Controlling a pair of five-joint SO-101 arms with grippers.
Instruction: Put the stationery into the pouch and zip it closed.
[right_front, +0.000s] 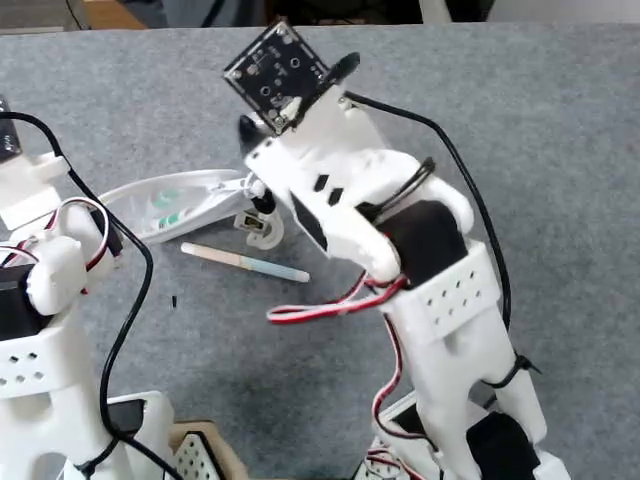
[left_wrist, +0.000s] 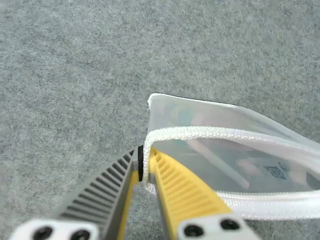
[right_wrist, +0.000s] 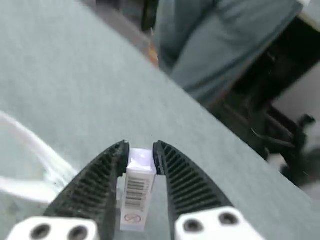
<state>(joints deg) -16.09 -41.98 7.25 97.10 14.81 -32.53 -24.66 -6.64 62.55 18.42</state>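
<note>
The translucent white pouch (right_front: 165, 205) lies on the grey mat with some stationery showing inside, one piece with green on it. My left gripper (left_wrist: 144, 162) is shut on the pouch's (left_wrist: 225, 155) corner, at the end of its white zipper tape. A white and light-blue pen (right_front: 245, 263) lies on the mat just in front of the pouch. My right gripper (right_wrist: 140, 149) is shut on a small white eraser (right_wrist: 136, 195) with a barcode label. It holds the eraser above the mat, beside the pouch's zipper edge (right_wrist: 27, 150). The right arm (right_front: 340, 190) hangs over the pouch's right end.
The grey mat (right_front: 520, 130) covers the whole table. The left arm's base (right_front: 50, 340) and cables stand at the near left. The right arm's base (right_front: 470, 400) stands at the near right. A small cardboard piece (right_front: 205, 450) sits at the front edge.
</note>
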